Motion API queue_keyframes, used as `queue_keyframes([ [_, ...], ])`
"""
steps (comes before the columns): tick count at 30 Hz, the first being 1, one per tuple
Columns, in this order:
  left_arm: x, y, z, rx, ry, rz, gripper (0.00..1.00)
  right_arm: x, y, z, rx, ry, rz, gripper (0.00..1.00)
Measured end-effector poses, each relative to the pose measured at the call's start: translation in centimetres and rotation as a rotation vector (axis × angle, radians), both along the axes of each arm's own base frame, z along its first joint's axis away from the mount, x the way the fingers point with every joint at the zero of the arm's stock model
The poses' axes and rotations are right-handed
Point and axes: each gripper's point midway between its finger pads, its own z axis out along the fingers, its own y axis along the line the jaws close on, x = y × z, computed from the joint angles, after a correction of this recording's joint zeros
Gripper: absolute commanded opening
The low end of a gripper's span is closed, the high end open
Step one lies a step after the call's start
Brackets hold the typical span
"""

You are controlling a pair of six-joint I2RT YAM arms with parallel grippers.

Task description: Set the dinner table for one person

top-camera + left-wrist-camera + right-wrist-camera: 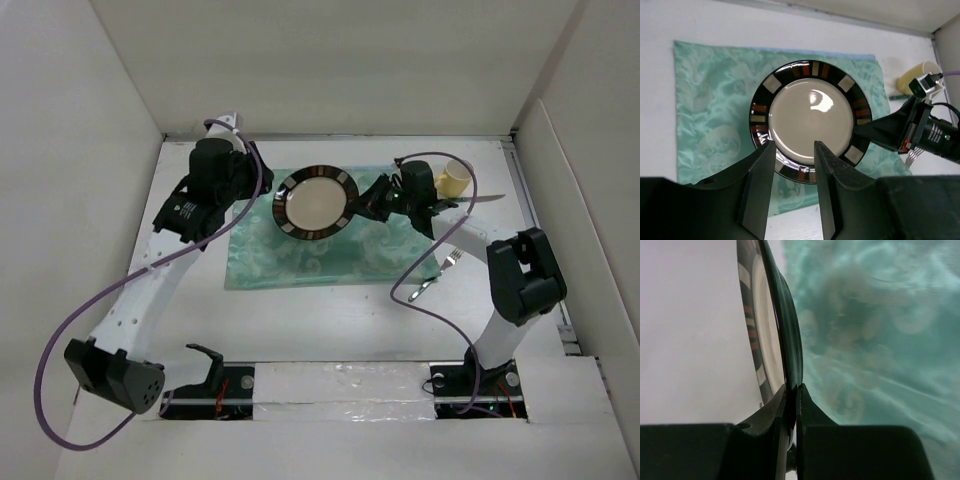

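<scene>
- Top external: The dinner table (330,320) is lying flat under everything, walled in by white panels, and is carrying a green placemat (300,255) across its middle. A plate (317,202) is being held over the mat's far part, with the right gripper (360,207) reaching in at its right rim. A yellow cup (455,178), a knife (485,200) and a fork (452,258) are lying on bare tabletop right of the mat. The table is looking stiff, matte and fixed. It offers nothing to take hold of, only a firm surface for setting things down.
- Left wrist: The left gripper (792,170) is hanging over the plate's near rim, its fingers part open with nothing between them. The plate is gleaming, so it is probably glazed, hard, slippery and breakable. Its rim is looking like the only place for a pinch.
- Right wrist: The jaws are clamping tight on the plate's thin rim, seen edge-on, with the mat showing to the right. A one-point pinch like this is likely letting the plate pivot. The plate is lifted off the mat, at least at the gripped side.
</scene>
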Motion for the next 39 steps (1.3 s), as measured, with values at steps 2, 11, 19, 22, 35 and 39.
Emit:
queue_keyframes([
  [2,0.4,-0.7,-2.1,0.005,0.046,-0.024,0.33,0.0,-0.8,-2.5,-0.052,0.054,-0.007,0.00],
  [11,2.6,-2.4,-7.8,0.044,0.144,-0.076,0.32,0.2,-2.6,-7.6,-0.146,0.147,-0.004,0.00],
  [19,2.8,-2.7,-8.7,0.042,0.147,-0.087,0.33,0.5,-3.0,-9.8,-0.168,0.177,-0.008,0.00],
  [22,2.8,-2.8,-8.9,0.039,0.147,-0.092,0.33,0.2,-3.0,-10.5,-0.166,0.185,-0.005,0.05],
  [35,1.4,-2.5,-10.5,0.032,0.173,-0.097,0.34,-1.2,-4.9,-13.6,-0.325,0.224,-0.009,0.49],
  [39,1.4,-2.5,-10.5,0.032,0.173,-0.097,0.33,-1.8,-5.9,-14.1,-0.386,0.235,-0.011,0.62],
])
